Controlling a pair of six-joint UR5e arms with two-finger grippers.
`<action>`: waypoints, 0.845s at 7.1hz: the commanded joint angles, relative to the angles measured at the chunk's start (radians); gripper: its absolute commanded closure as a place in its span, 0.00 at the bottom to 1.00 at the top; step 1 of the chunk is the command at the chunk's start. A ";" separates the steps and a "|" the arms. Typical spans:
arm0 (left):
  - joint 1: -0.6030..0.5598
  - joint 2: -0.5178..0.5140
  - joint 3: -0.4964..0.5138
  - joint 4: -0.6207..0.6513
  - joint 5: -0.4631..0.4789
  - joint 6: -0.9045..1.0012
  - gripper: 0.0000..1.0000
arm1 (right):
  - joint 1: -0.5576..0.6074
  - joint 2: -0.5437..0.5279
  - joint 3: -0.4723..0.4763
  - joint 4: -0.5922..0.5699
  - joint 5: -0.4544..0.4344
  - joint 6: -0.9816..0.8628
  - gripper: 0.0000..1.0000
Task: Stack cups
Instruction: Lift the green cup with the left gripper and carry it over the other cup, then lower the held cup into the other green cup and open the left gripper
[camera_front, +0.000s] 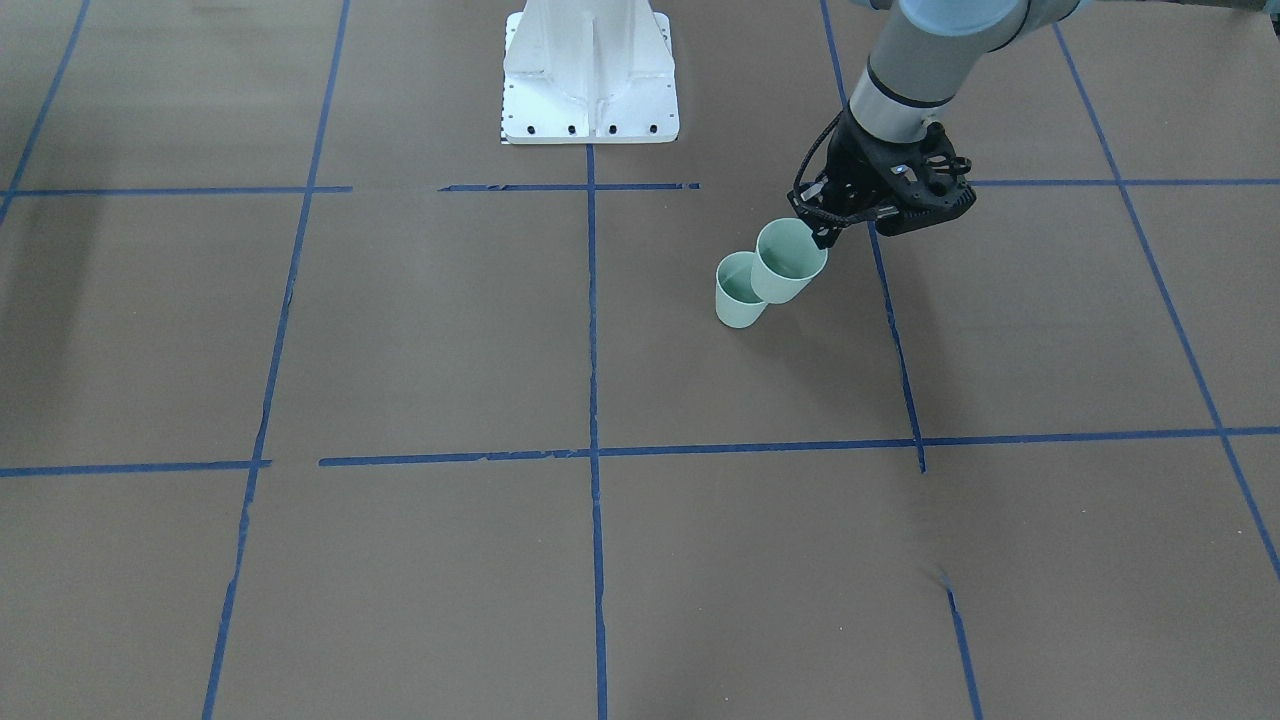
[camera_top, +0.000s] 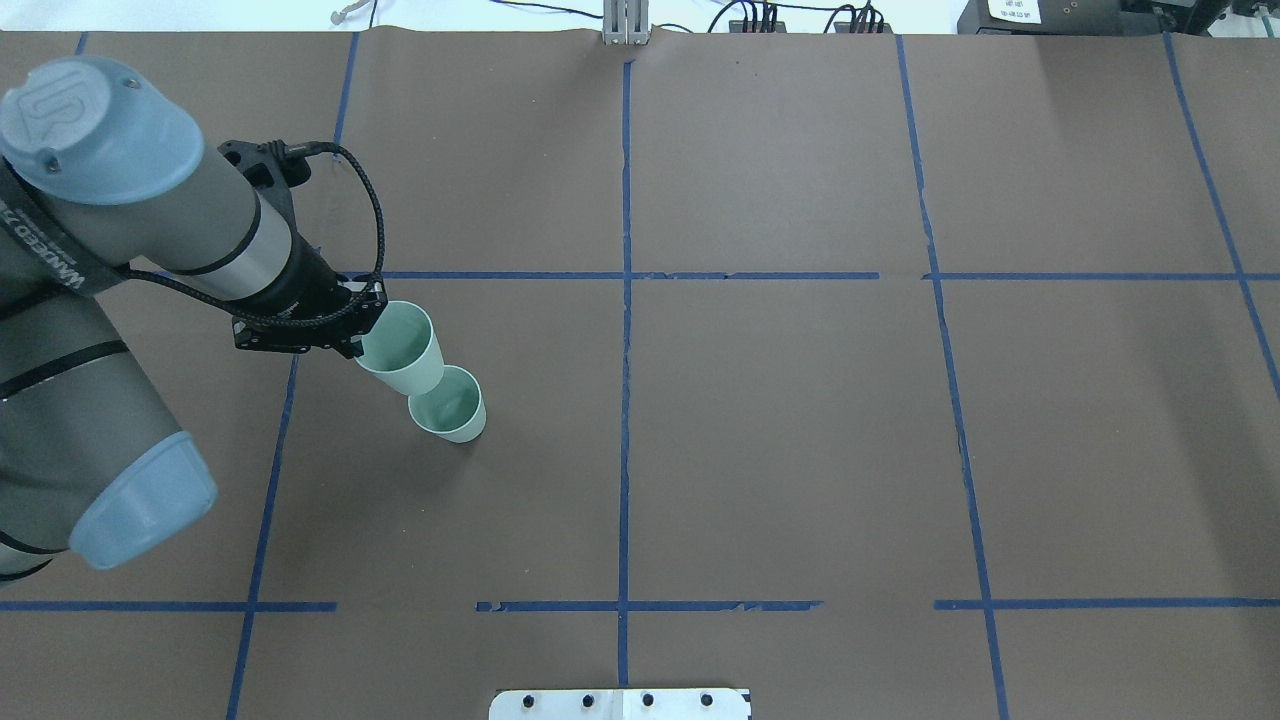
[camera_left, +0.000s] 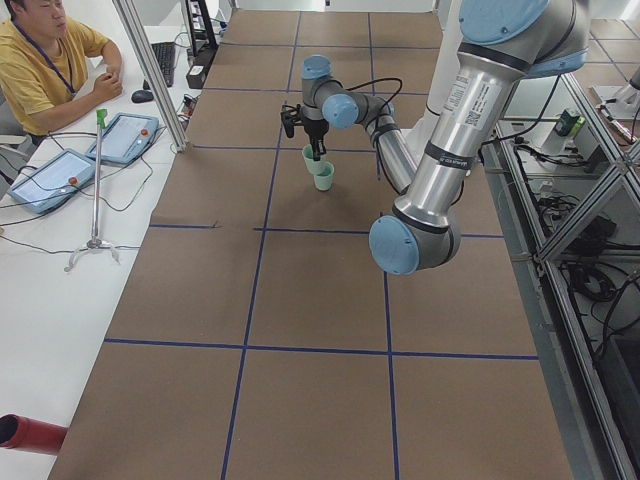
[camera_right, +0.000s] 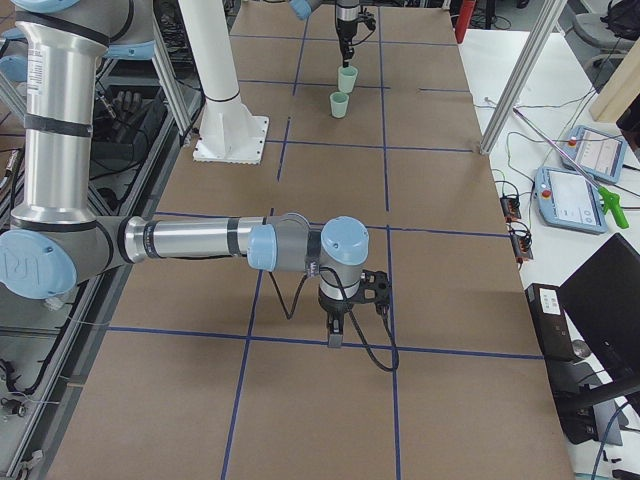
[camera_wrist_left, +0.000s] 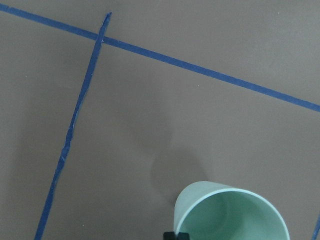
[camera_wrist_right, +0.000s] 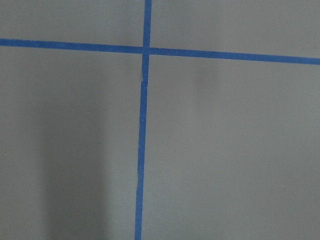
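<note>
While the left arm's fingers (camera_front: 823, 235) pinch the rim of the raised cup (camera_top: 400, 345), left of centre in the overhead view, it hangs just beside the standing cup (camera_top: 450, 405). Next, I judge: centre it, then lower. Right fingers (camera_right: 335, 335): empty; open or closed, cannot tell. Brown surface (camera_top: 800, 450), blue tape (camera_top: 625, 400); seated operator (camera_left: 45, 60) upper left.

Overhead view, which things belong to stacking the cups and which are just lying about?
Job: held cup, standing cup, left gripper gripping the held cup's rim.
Just there: blue tape lines, white base plate.
</note>
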 joint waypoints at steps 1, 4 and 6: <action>0.039 -0.013 0.008 0.007 0.017 -0.024 1.00 | 0.000 0.000 0.000 0.000 0.000 0.000 0.00; 0.055 -0.024 0.011 0.007 0.021 -0.035 1.00 | -0.001 0.000 0.000 0.000 0.000 0.000 0.00; 0.058 -0.022 0.011 0.004 0.038 -0.035 0.29 | 0.000 0.000 0.000 0.000 0.000 0.000 0.00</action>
